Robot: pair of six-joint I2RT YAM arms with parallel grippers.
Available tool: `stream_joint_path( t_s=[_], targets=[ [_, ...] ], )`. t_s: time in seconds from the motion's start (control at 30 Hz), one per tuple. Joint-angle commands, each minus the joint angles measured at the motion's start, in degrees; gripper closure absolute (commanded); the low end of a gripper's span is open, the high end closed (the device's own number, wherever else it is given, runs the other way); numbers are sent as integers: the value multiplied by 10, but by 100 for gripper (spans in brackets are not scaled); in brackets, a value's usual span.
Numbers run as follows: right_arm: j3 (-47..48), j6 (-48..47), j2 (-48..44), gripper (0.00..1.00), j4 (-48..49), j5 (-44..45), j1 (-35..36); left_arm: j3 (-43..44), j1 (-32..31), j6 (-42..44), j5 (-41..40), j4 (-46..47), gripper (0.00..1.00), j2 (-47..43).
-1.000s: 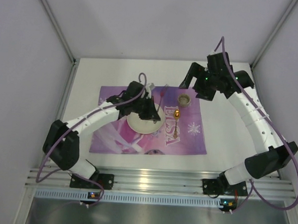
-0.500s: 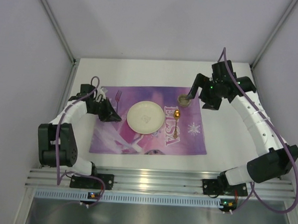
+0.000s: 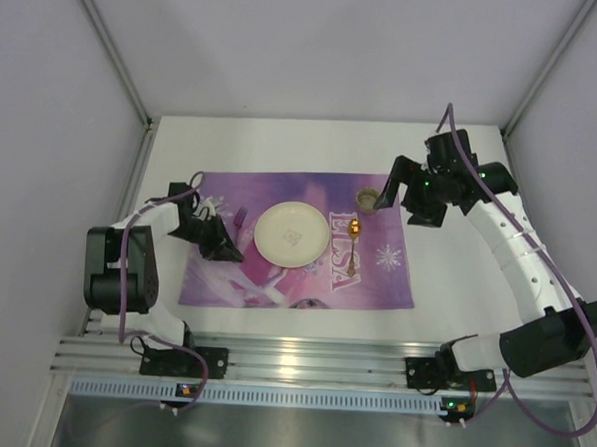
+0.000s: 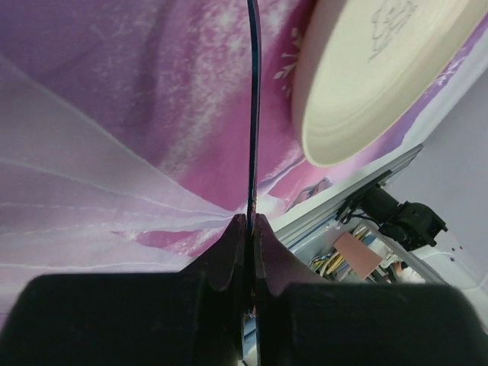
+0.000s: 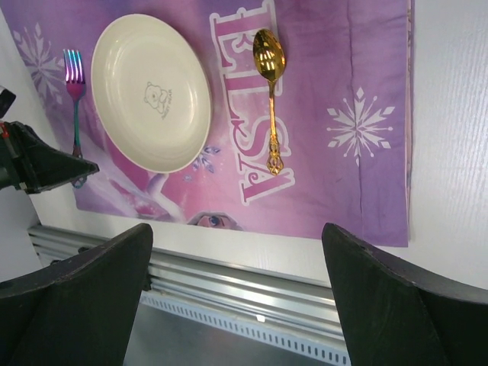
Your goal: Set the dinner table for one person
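Fork-placing step, I reckon: L claw [image 4: 249, 221] pinches fork [image 4: 252, 114] left of plate [image 3: 290, 235]. R claw [image 5: 236, 229] spread. Next: release, lift.

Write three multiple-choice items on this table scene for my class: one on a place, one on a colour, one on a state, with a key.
1. Where does the spoon lie relative to the plate?
A. on it
B. to its right, on the placemat
C. to its left

2. What colour is the spoon?
A. gold
B. black
C. white

3. How is the right gripper?
A. shut on the spoon
B. shut on the plate
C. open and empty

Key: 1 B, the spoon lies on the purple mat to the right of the plate; 2 A, its bowl shines gold; 3 C, its fingers stand wide apart with nothing between them.
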Motion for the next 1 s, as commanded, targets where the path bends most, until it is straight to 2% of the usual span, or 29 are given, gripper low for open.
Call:
stream_joint_path(
  t_s=[0.0,0.1,0.13,0.27,0.4,0.8,0.97],
  targets=[
    [-10,-15,-18,8,14,-8,-7,2,5,26,-19,-31,93,24],
    [-17,-19,-16,8,16,-12,-8,0,4,21,-36,-33,85,26],
    [-19,-20,-15,8,17,-13,-9,0,5,21,-38,-34,77,25],
    [-20,-24,-12,8,19,-15,-8,1,5,15,-53,-44,62,17],
    [-22,-31,-9,8,20,-14,-9,17,5,18,-82,-73,55,3],
    [-37,-43,-18,8,29,-19,-11,98,6,16,-208,-145,56,-61],
    [-38,-69,-39,6,77,-79,-12,168,4,12,-280,-145,56,-139]
  ],
)
